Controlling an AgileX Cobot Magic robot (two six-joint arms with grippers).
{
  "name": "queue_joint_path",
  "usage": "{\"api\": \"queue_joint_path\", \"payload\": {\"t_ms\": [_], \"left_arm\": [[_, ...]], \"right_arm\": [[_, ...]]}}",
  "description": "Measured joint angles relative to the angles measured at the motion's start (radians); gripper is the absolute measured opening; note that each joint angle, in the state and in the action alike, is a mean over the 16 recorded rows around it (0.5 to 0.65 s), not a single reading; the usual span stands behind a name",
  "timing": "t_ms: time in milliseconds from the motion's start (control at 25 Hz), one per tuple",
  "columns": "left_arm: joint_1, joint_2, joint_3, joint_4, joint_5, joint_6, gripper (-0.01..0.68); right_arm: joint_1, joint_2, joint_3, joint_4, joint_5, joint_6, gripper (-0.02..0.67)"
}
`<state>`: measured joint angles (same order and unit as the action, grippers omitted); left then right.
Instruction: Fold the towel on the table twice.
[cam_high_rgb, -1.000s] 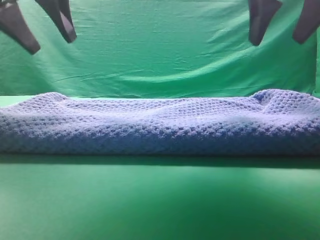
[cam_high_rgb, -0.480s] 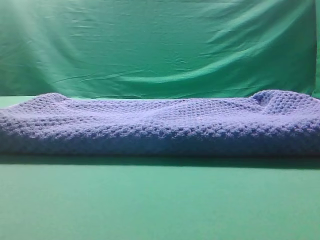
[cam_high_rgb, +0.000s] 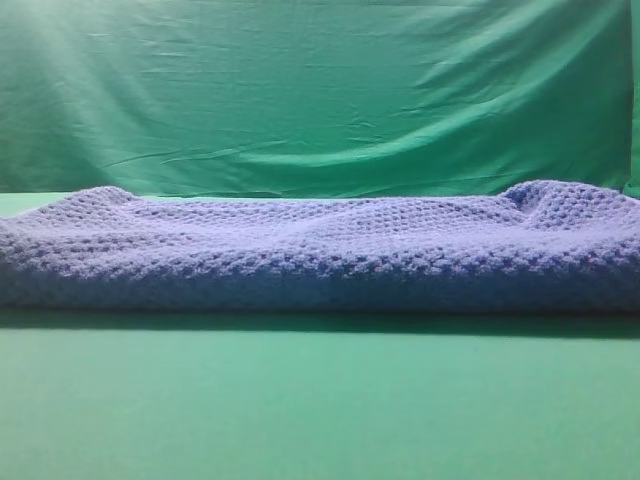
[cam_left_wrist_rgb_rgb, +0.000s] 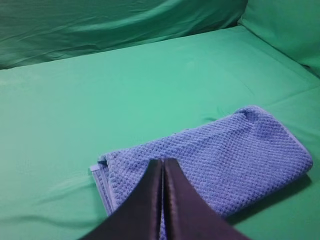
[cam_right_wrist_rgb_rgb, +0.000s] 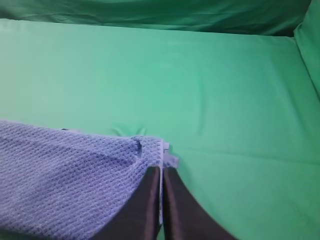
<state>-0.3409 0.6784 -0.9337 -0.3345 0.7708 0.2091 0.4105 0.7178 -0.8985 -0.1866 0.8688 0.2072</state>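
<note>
In the high view the towel (cam_high_rgb: 320, 255) ran off both side edges, and neither arm showed there. Each wrist view cut its arm off at the bottom edge — the left gripper (cam_left_wrist_rgb_rgb: 162, 162) hid part of the towel's near fold.

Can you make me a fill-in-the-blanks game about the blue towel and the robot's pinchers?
1. The towel lies on a table whose color is ____.
2. The left gripper has its fingers pressed ____.
3. The towel's color is ____.
4. The right gripper is by the towel's ____.

Missing words: green; shut; blue; corner
</note>
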Motion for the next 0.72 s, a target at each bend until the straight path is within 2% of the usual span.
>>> {"api": "queue_joint_path", "payload": {"t_ms": [360, 720], "left_arm": [[0.0, -0.392, 0.283, 0.006, -0.056, -0.01, 0.0], [0.0, -0.646, 0.413, 0.016, -0.063, -0.058, 0.0]], "right_arm": [[0.0, -0.235, 0.192, 0.105, -0.097, -0.113, 0.0], [0.0, -0.449, 0.357, 0.186, -0.179, -0.171, 0.0]]}}
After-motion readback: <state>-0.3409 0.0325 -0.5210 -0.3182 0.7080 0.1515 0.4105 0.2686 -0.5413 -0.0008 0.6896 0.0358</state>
